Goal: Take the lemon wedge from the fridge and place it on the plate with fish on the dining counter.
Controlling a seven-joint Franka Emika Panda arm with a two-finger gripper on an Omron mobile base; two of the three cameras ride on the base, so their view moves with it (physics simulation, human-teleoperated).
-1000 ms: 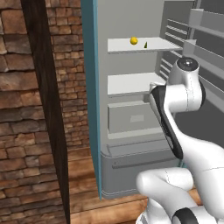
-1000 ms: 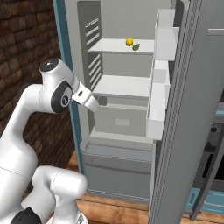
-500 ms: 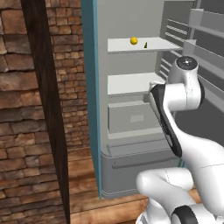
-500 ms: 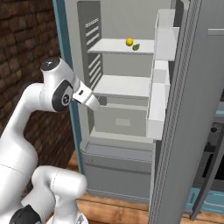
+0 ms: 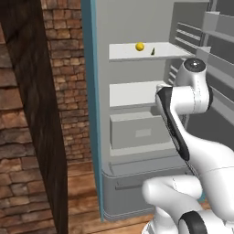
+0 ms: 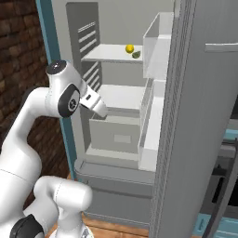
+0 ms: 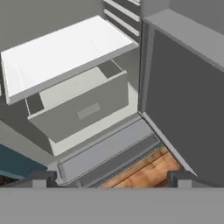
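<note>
With the fridge (image 6: 195, 116) door swung open, the gripper (image 6: 100, 108) sits by the middle shelf (image 5: 135, 93), jaws spread, holding nothing. Lemon wedge (image 6: 129, 48) is on the top shelf (far back), above and right of the gripper.

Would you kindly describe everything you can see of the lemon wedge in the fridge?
The lemon wedge is a tiny, wedge-shaped, dark green piece, smooth and unmarked as far as the pictures show. It rests on the fridge's top white shelf, towards the back, with a round yellow item just beside it. Whether the two touch cannot be told. Nothing grips it: the open claw points down at the drawer well below.
</note>
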